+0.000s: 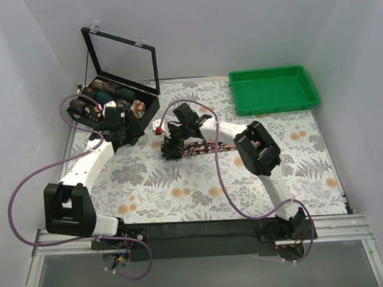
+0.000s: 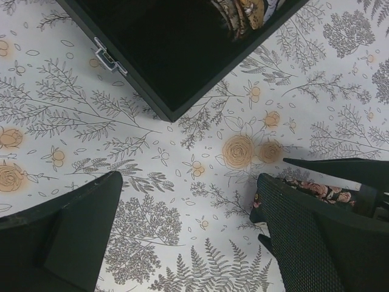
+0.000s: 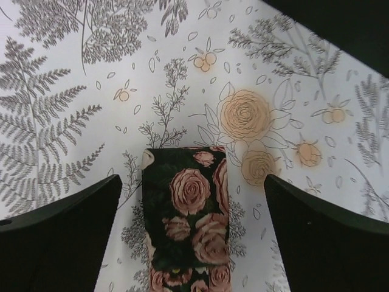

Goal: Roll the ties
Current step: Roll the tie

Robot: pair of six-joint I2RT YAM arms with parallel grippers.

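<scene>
Flat tie [image 1: 201, 149] in the middle of the worktop [image 1: 181, 195], dark with pink roses, not rolled yet. Just above its left end, right gripper [image 3: 191, 179], jaws wide open on both sides, holding nothing. Near the black box [image 2: 170, 67] corner, left gripper [image 2: 188, 177], wide open too, empty. Probably the start of a roll. Next: go down, pinch the end, fold it over, turn.

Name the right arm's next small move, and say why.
Probably lower the right end effector and close it on the end of the tie. The tie lies flat and unrolled on the table covering, its end between the open fingers, which do not grip it.
</scene>
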